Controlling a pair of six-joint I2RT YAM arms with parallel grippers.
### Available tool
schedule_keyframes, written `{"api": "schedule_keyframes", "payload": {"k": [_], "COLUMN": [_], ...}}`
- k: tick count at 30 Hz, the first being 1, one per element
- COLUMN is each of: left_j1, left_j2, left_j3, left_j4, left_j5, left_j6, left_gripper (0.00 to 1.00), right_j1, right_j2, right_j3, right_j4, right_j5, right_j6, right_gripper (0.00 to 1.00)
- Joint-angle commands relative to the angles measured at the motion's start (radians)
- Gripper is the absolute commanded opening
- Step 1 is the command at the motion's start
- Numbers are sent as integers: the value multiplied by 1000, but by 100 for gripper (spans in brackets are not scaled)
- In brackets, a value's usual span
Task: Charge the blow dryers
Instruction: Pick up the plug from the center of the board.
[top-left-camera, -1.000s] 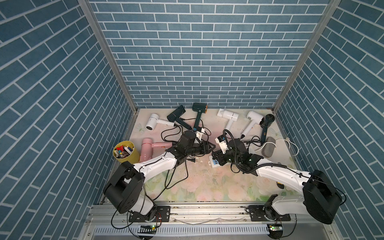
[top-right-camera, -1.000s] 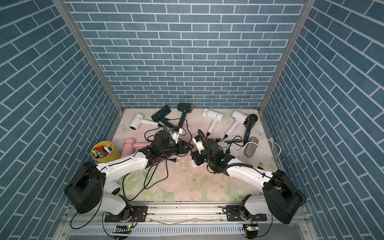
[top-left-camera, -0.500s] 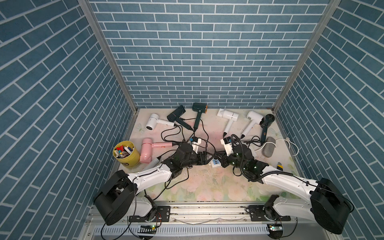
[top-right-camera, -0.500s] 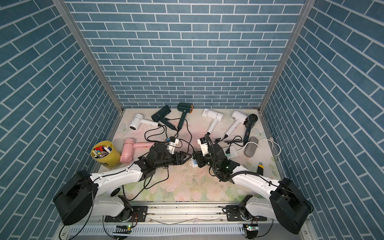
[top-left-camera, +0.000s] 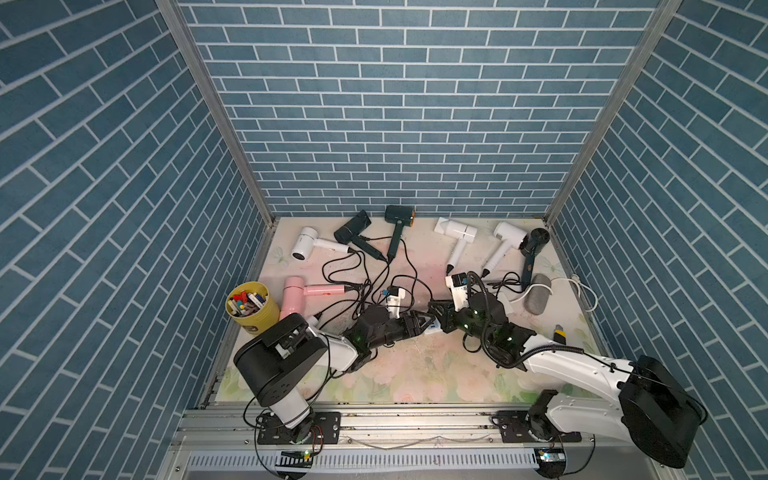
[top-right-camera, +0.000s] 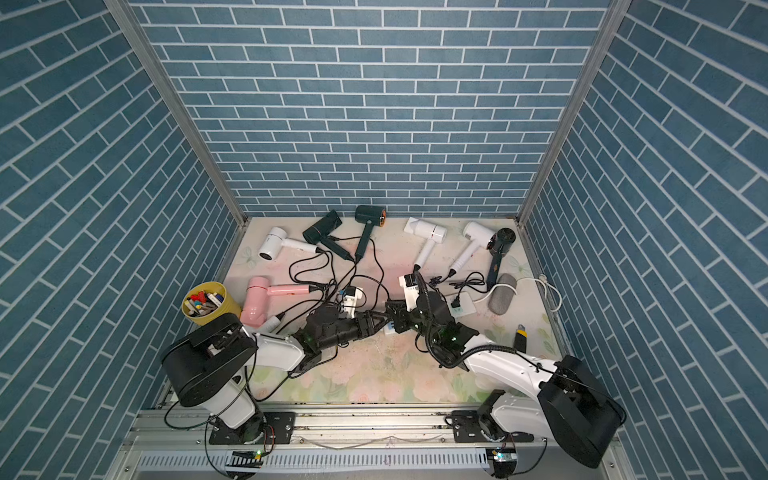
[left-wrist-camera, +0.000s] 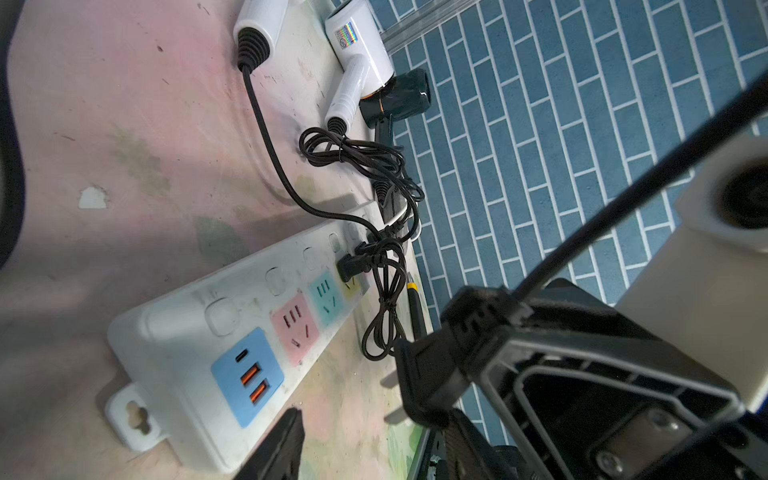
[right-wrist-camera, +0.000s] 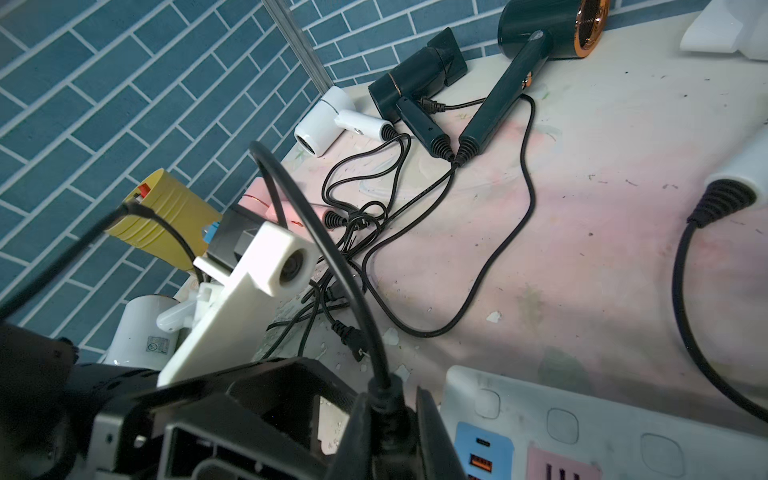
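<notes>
R gripper (right-wrist-camera: 388, 417) clamped on black plug (left-wrist-camera: 432, 374), prongs near power strip (left-wrist-camera: 183, 345). L gripper (top-left-camera: 423, 322) jaws apart, empty. Blow dryers (top-left-camera: 457, 232) at rear (cords (top-left-camera: 365, 282) tangled). Risks: prongs miss slots, unheld strip skids, snagged cord drags dryer.

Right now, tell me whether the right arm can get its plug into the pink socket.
Probably yes. The right arm's fingers grip the plug just beside the power strip, and the pink socket lies bare. The left arm's fingers hover near that end and might crowd it.
</notes>
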Motion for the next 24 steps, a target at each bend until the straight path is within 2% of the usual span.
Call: {"api": "schedule_keyframes", "payload": {"k": [1, 5, 15, 18, 24], "left_j1": [-9, -37, -83, -87, -87], "left_j2": [4, -8, -179, -214, -225], "left_j3": [10, 27, 71, 99, 132], "left_j4": [50, 19, -367, -451, -510], "left_j5": [-10, -9, -205, -225, -246], "left_j6": [62, 119, 423, 497, 604], "left_gripper": [56, 53, 46, 45, 40], "right_j1": [5, 5, 5, 5, 5], "right_j2": [-3, -3, 8, 15, 22], "right_j3": [23, 35, 71, 84, 110], "right_j4": [35, 6, -50, -62, -96], "right_j5": [29, 48, 19, -4, -56], "right_j6": [63, 74, 133, 149, 180], "right_gripper": [0, 0, 0, 0, 0]}}
